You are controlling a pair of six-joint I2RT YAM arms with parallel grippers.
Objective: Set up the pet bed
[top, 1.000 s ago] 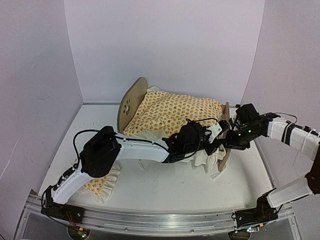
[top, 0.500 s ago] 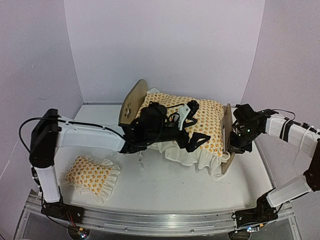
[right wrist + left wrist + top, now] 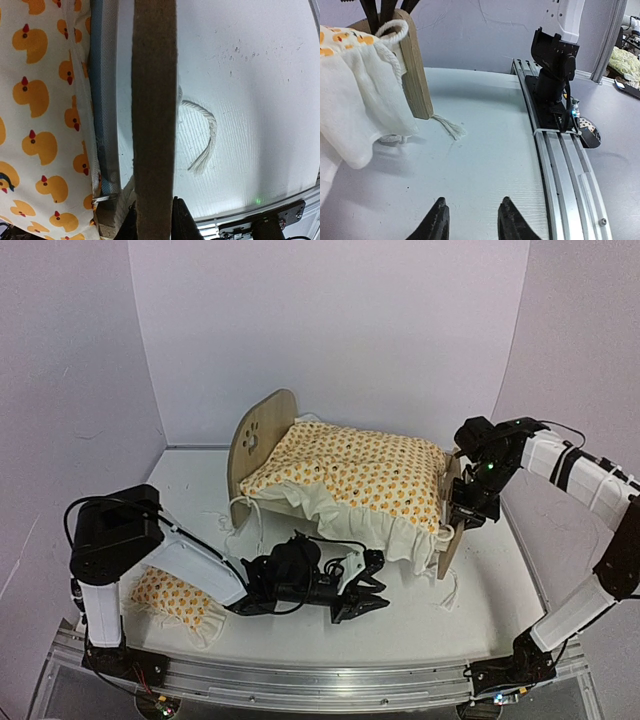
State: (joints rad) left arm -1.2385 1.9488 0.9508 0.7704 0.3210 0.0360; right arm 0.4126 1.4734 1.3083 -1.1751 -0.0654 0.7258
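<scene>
The pet bed [image 3: 262, 435] stands mid-table, headboard on the left, with the orange duck-print ruffled blanket [image 3: 350, 475] spread over it. My right gripper [image 3: 462, 512] is shut on the top edge of the footboard [image 3: 445, 540]. In the right wrist view the plywood footboard [image 3: 154, 100] runs between my jaws [image 3: 155, 220], with the blue mattress edge [image 3: 103, 100] and the blanket [image 3: 45, 100] to its left. My left gripper [image 3: 365, 598] lies low over the table in front of the bed, open and empty [image 3: 472, 217]. It faces the footboard leg [image 3: 415, 75].
The small ruffled pillow [image 3: 165, 595] lies front left, partly hidden by my left arm. White rope ends trail from the bed [image 3: 207, 140] [image 3: 451, 129]. The metal rail [image 3: 565, 165] and the right arm's base [image 3: 552, 65] stand at the near edge. Purple walls enclose the table.
My left arm came off the bed and swung down to the table in front of it, leaving the blanket spread over the bed. My right gripper stayed on the footboard and rose slightly.
</scene>
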